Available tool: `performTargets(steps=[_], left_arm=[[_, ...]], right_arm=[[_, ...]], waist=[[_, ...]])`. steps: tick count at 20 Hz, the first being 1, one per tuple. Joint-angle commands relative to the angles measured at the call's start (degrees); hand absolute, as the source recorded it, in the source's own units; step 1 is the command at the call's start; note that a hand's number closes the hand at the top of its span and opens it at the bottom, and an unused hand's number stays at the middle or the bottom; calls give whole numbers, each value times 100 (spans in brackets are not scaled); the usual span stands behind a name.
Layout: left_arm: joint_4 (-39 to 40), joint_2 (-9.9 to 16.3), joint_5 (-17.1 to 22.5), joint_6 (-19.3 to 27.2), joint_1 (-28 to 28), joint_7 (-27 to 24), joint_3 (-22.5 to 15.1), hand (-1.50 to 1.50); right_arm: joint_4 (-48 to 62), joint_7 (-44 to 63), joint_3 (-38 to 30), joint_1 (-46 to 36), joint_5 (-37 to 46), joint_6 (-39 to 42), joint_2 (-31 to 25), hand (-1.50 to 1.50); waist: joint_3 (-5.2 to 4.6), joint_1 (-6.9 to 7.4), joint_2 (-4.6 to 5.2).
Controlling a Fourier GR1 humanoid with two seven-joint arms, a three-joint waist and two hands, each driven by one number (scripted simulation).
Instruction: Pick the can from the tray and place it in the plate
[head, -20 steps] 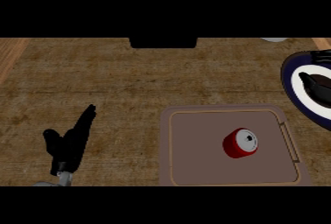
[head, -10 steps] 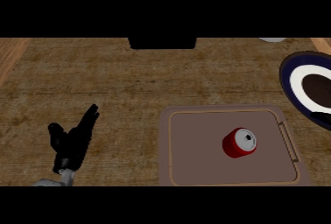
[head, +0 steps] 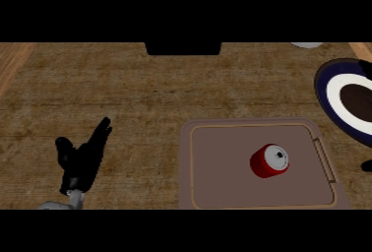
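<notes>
Head view: my left hand point(head: 81, 160) rests at eight o'clock, fingers straight, holding nothing. The red can point(head: 269, 161) stands in the brown tray point(head: 218, 170) at four o'clock, untouched. The dark-rimmed plate point(head: 335, 93) waits at two o'clock. My right hand barely shows; I cannot tell its state. Picking hasn't begun, so I judge reaching the can comes next.

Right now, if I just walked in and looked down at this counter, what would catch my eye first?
Probably the red can, standing upright on the brown tray at the lower right. Next, the dark blue and white plate, cut off by the right edge. At lower left, a black left hand rests open on the wooden counter, fingers straight.
</notes>
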Motion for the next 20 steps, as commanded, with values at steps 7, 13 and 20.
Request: performTargets(steps=[7,13,20], left_arm=[[161,-296,-182,-144,277,-103,-142,0],[100,-359,-216,-251,219,70,-14,0],[208,-547,-460,-167,-11,158,102,0]], right_arm=[[-1470,2024,1133,-106,1049,-137,529,-150],[-1297,2556,1439,-401,1683,130,966,-150],[-1284,2521,1634,72,2034,369,1552,-150]], waist=[[-26,27,33],[-24,40,37],[-22,16,39]])
